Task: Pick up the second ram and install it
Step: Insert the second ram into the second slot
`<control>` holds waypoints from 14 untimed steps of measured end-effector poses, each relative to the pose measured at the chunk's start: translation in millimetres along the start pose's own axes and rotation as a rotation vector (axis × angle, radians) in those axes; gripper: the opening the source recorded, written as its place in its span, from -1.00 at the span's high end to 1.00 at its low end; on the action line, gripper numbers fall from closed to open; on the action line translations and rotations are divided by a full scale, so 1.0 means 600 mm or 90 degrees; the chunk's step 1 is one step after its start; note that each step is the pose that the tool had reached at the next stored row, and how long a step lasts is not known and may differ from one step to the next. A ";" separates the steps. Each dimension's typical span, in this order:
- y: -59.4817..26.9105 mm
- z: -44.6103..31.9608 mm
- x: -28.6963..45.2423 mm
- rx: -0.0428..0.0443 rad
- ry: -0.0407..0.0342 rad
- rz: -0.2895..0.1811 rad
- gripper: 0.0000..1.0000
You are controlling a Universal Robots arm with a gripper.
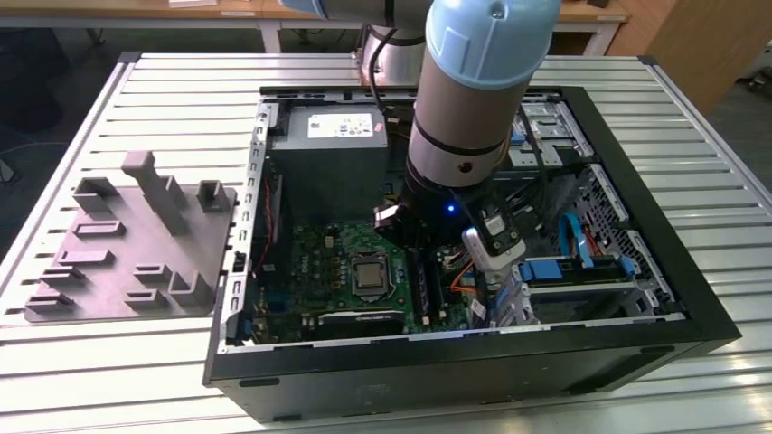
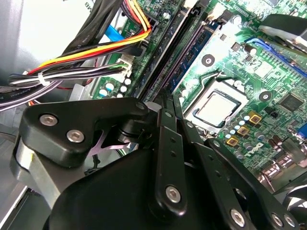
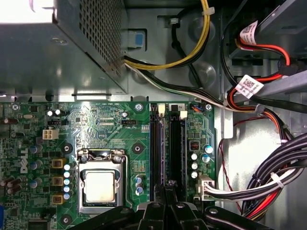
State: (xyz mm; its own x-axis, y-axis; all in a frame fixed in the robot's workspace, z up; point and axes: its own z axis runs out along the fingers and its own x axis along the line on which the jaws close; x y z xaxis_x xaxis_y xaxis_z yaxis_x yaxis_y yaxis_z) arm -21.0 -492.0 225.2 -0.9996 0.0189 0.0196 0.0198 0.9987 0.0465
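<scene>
The arm reaches down into the open computer case, which lies on its side on a slatted metal table. In the exterior view the arm's end sits low over the green circuit board, just to the exterior view's right of the processor socket. A grey moulded holder lies on the table outside the case, on the exterior view's left, well apart from the arm.

In both wrist views the claw is drawn narrow, its fingertips almost together. They hang right over the long black memory slots, at the end of the slots nearest the claw body. In the second wrist view the tips line up with the dark slot that runs away from them. A memory stick with a bluish face stands edge-up in the neighbouring slot, just beside that line. I cannot tell whether a second stick is pinched between the tips or is already seated under them; the claw's own body hides that spot.

The processor lies just beside the slots, clear of the claw. On the slots' other side runs a bundle of coloured cables. The boxy power unit sits at the far end of the case.
</scene>
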 end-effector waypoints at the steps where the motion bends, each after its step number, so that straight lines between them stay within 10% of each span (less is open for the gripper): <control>1: 0.000 0.001 0.000 -0.0002 -0.0001 0.000 0.77; 14: 0.000 0.007 0.000 -0.0001 0.0000 0.000 0.77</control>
State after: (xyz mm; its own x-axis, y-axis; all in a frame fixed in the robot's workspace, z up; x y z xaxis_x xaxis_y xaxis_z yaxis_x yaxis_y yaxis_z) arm -21.1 -492.0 221.0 -0.9996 0.0188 0.0196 0.0197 0.9987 0.0466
